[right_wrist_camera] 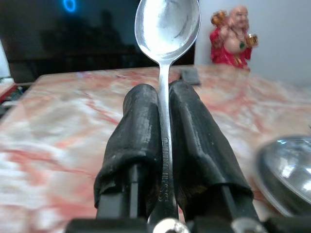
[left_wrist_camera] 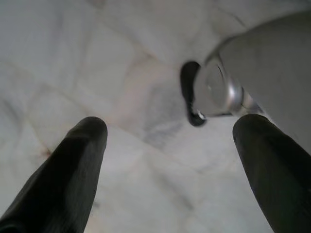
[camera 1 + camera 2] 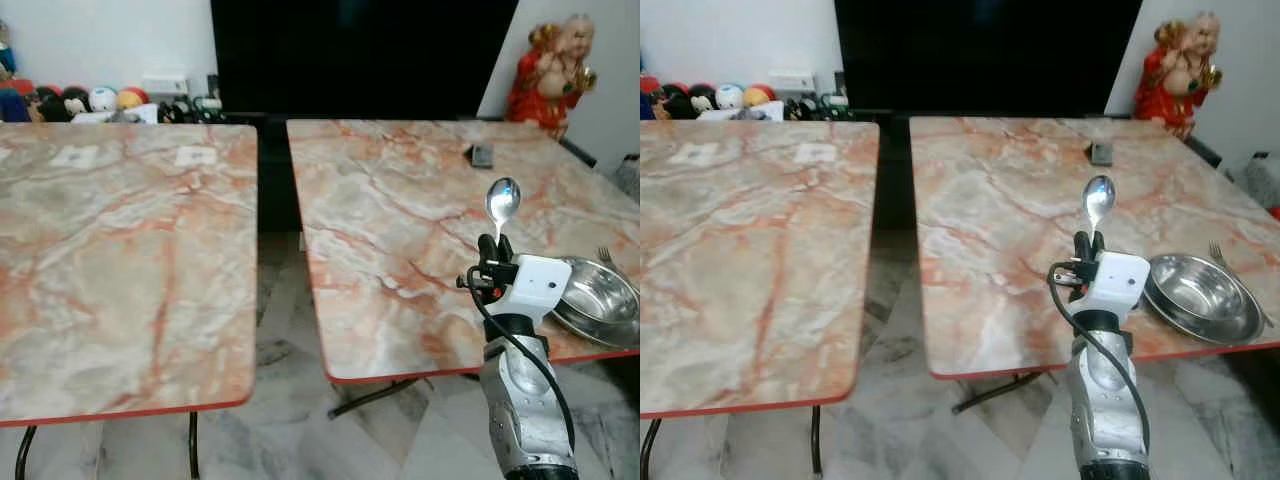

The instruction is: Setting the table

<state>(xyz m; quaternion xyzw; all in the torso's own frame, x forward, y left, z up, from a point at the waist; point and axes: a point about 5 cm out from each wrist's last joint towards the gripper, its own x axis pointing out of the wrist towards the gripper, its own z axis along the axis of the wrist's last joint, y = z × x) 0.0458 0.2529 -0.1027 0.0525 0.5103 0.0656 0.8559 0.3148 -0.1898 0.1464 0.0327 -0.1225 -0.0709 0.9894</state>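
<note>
Currently: right gripper [image 3: 1088, 243] pinching spoon [image 3: 1098, 200] upright.
Steel bowl [image 3: 1200, 296] just right of it, at table's [image 3: 990, 210] near edge.

Both head eyes looked forward and down from above over two pink-veined marble benches [image 3: 400, 230]. The right wrist camera sat close behind its claw [image 1: 164, 121], sharing that bench. The left wrist camera faced pale marble floor [image 2: 97, 58].

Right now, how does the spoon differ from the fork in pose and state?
The spoon stands upright, clamped between the right gripper's black fingers above the table's near edge; the fork lies flat on the right-hand table, untouched. The spoon is left of the steel bowl; the fork lies along its right side. Both are metal cutlery.
</note>
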